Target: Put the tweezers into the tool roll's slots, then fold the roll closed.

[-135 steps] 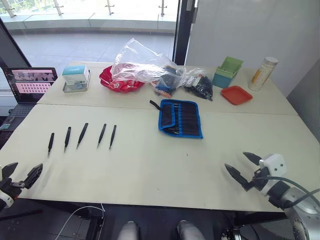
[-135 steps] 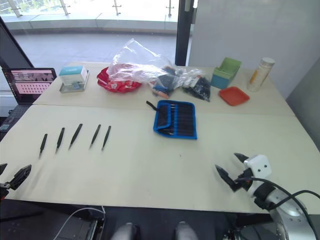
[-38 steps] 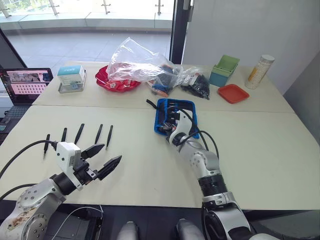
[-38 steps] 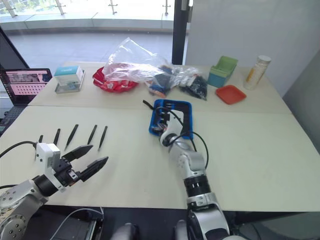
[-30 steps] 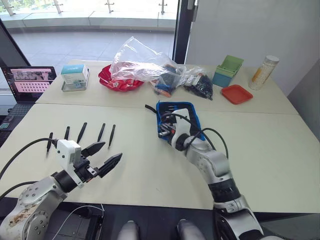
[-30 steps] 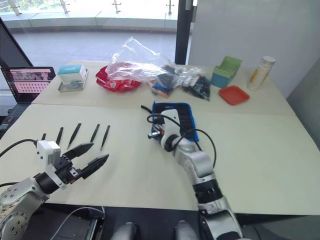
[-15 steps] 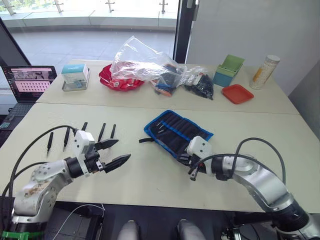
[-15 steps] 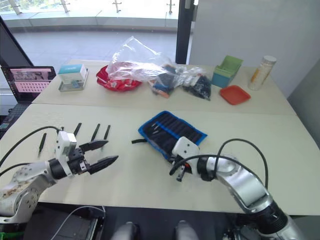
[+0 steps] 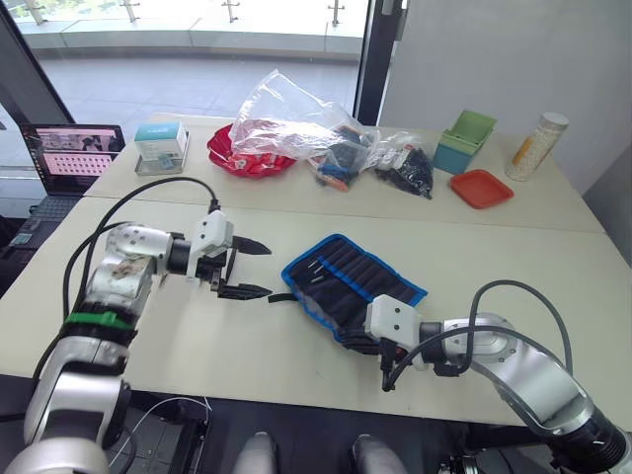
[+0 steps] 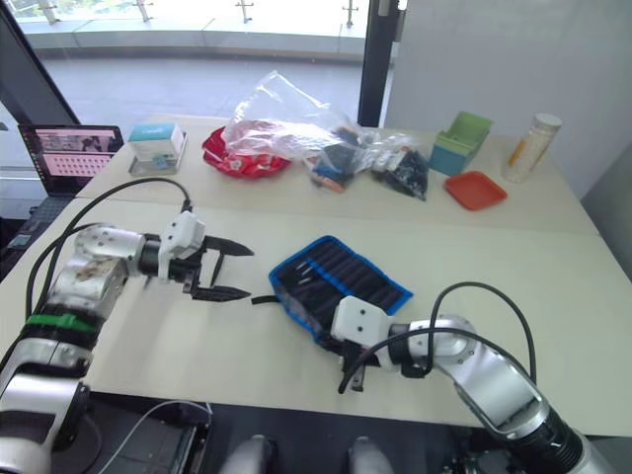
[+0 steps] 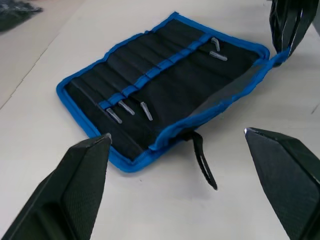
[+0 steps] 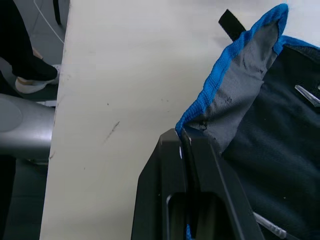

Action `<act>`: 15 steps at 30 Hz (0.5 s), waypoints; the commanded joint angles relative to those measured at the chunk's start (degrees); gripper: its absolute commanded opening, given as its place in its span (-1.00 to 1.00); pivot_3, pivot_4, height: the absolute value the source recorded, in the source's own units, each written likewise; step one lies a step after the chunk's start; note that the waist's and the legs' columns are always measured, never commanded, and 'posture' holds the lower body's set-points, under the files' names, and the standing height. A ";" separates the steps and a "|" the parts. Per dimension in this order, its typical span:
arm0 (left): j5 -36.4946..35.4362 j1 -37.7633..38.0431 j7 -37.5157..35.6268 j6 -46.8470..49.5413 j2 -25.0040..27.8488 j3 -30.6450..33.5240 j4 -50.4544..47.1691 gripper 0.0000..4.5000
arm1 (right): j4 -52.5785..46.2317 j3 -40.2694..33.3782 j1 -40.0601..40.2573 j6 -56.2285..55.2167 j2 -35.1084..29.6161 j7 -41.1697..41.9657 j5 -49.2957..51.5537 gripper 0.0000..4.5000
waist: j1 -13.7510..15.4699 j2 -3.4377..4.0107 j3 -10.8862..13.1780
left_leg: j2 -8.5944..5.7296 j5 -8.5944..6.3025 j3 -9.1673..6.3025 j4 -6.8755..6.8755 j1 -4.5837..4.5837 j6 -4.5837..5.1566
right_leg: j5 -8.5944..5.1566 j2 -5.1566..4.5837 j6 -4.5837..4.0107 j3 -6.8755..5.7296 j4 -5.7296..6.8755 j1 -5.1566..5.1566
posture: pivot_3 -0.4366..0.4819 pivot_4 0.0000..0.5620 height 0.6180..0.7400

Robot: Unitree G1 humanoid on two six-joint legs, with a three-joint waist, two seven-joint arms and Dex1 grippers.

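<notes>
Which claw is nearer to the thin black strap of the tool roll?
The left. The left claw hangs open just beside the strap, without touching it. The right claw is shut on the tool roll at its blue edge, farther from the strap.

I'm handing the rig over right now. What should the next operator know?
Left claw: open, holding nothing, beside the strap end of the roll.
Right claw: shut on the roll's near blue edge, with the flap raised a little.
Done: the five tweezers are not all in the slots yet; at least one still lies on the table at the left, and I cannot tell if any are in.
Left: put whichever tweezers are still out into the slots, confirm the count, then fold the roll closed.
</notes>
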 commanded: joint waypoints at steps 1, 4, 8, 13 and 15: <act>2.84 -5.44 -3.02 -6.68 -2.64 -2.25 10.58 1.00 | -2.67 -1.15 0.07 0.40 0.44 -0.63 -0.13 -0.99 | -0.32 -0.01 0.01 | 0.00 -0.01 -0.03 0.01 -0.01 0.02 | 0.00 0.00 0.00 -0.02 0.05 -0.02 | -0.05 -0.47 0.72; 3.77 -8.33 -3.07 -10.50 -4.55 -4.72 15.80 0.75 | -3.29 -1.27 0.47 0.95 0.64 -1.23 -0.21 -1.00 | -0.56 -0.04 0.02 | -0.01 -0.03 -0.17 0.03 -0.15 0.05 | 0.00 0.01 0.00 -0.15 0.08 -0.08 | -0.05 -0.47 0.72; 3.25 -10.11 -3.07 -13.52 -6.19 -7.27 19.25 0.17 | -4.20 -1.20 1.12 1.57 0.75 -2.00 -0.50 -1.00 | -0.70 -0.04 0.02 | -0.07 -0.02 -0.25 0.07 -0.19 0.06 | 0.00 -0.03 0.00 -0.17 0.12 -0.09 | -0.05 -0.47 0.72; 1.82 -10.76 -3.07 -16.14 -5.83 -11.72 19.99 -0.57 | -5.40 -1.33 1.92 2.93 0.82 -3.07 -0.45 -1.00 | -0.74 -0.04 0.02 | -0.09 -0.01 -0.31 0.14 -0.18 0.06 | 0.00 -0.03 0.00 -0.18 0.24 -0.09 | -0.05 -0.47 0.72; 0.59 -10.92 -3.07 -15.50 -5.61 -12.49 20.09 -0.87 | -5.73 -1.51 2.29 3.40 0.95 -3.40 -0.24 -1.00 | -0.74 -0.04 0.02 | -0.10 -0.01 -0.32 0.15 -0.19 0.06 | 0.00 -0.04 0.00 -0.18 0.25 -0.09 | -0.05 -0.47 0.72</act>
